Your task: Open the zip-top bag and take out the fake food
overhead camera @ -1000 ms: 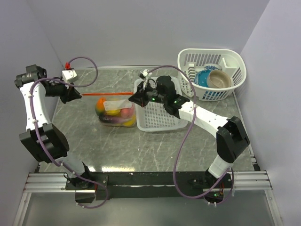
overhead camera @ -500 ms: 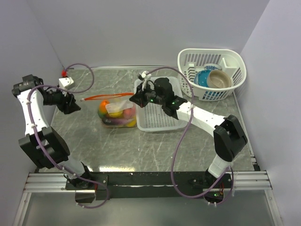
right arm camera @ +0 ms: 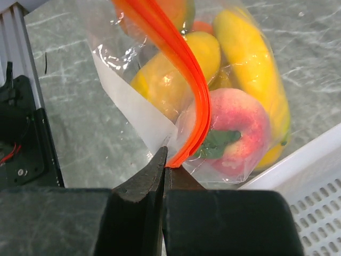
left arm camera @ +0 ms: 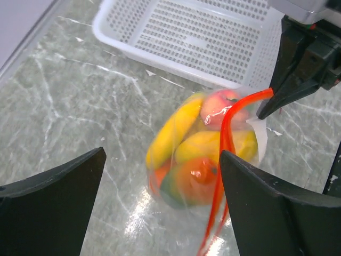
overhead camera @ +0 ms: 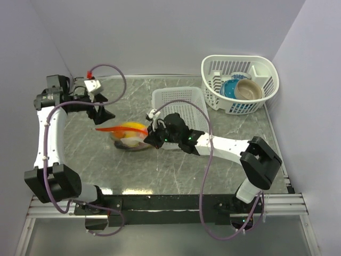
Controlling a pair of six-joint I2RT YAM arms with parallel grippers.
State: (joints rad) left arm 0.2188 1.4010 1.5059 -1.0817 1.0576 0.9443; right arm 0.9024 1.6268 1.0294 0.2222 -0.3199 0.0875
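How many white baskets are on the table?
2. A flat rectangular basket sits mid-table, just right of the zip-top bag. A round basket stands at the far right corner, with bowls inside. None seem hidden.

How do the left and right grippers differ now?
The left gripper is wide open and empty; the right gripper is shut on the zip-top bag at its orange strip. The left gripper hangs clear of the bag; the right gripper touches it. Both have black fingers aimed at the bag.
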